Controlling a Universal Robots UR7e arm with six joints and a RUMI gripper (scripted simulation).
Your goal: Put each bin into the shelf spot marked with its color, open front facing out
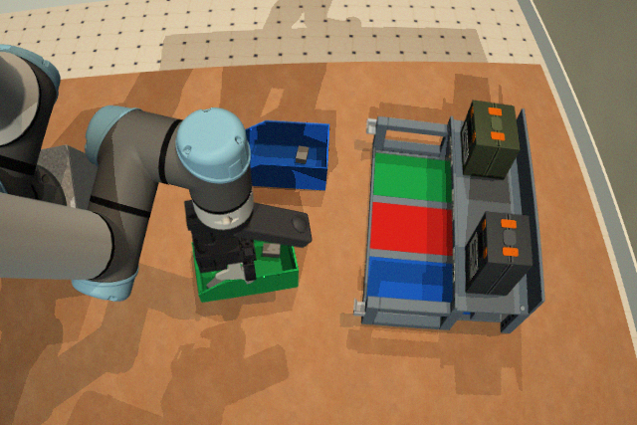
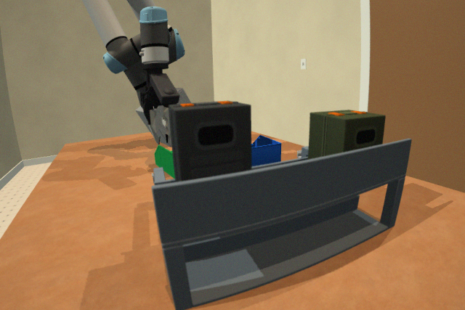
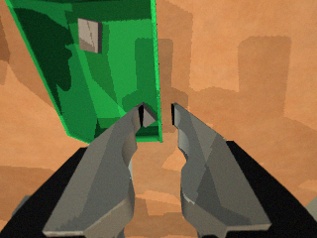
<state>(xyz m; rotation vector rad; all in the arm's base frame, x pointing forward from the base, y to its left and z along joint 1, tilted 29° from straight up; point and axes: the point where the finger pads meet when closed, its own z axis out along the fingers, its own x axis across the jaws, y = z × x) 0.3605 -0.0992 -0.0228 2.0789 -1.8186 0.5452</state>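
Observation:
The green bin [image 1: 278, 281] [image 2: 164, 160] [image 3: 121, 64] stands on the table with a grey part [image 1: 271, 249] [image 3: 89, 35] in it. My gripper [image 3: 157, 105] [image 1: 209, 285] [image 2: 163, 142] points down at one side wall near the bin's front end. Its fingers are a little apart, one on each side of the wall's line in the wrist view, and hold nothing; their exact height is unclear. The blue bin [image 1: 278, 152] [image 2: 267, 155] stands nearby with a part [image 1: 302, 154] in it. The shelf [image 1: 406, 305] [image 2: 277, 201] shows green [image 1: 411, 175], red [image 1: 411, 227] and blue [image 1: 408, 279] marks. No red bin shows.
A dark grey case [image 1: 496, 256] [image 2: 212, 141] and an olive case [image 1: 491, 139] [image 2: 330, 133] stand on top of the shelf unit. The dark case hides part of the green bin in the exterior view. Small light brackets stick out at the shelf's front corners.

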